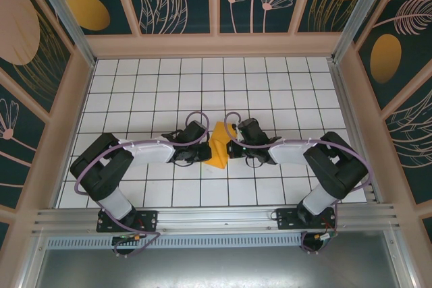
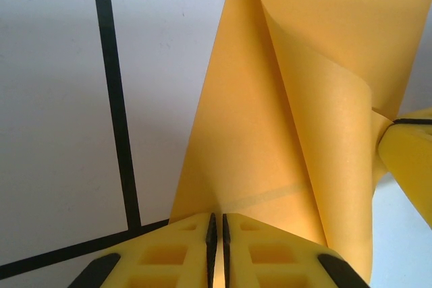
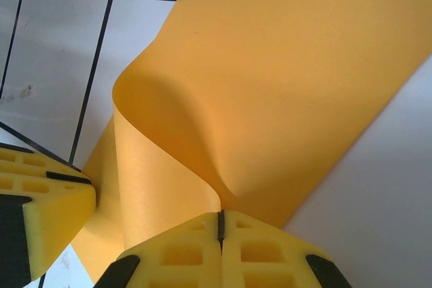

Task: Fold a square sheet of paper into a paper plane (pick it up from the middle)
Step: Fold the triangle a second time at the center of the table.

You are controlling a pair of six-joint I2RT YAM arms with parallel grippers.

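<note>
Paper (image 1: 219,148) in left pincer (image 2: 217,228), right pincer (image 3: 220,224)

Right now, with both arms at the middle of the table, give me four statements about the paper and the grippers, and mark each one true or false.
1. The left gripper is shut on the square sheet of paper. True.
2. The right gripper hangs open, away from the paper. False: its jaws are shut on the paper's edge.
3. The paper lies flat and unbent. False: it bends in a rounded curl between the two grippers.
4. The table is white with dark grid lines. True.
</note>
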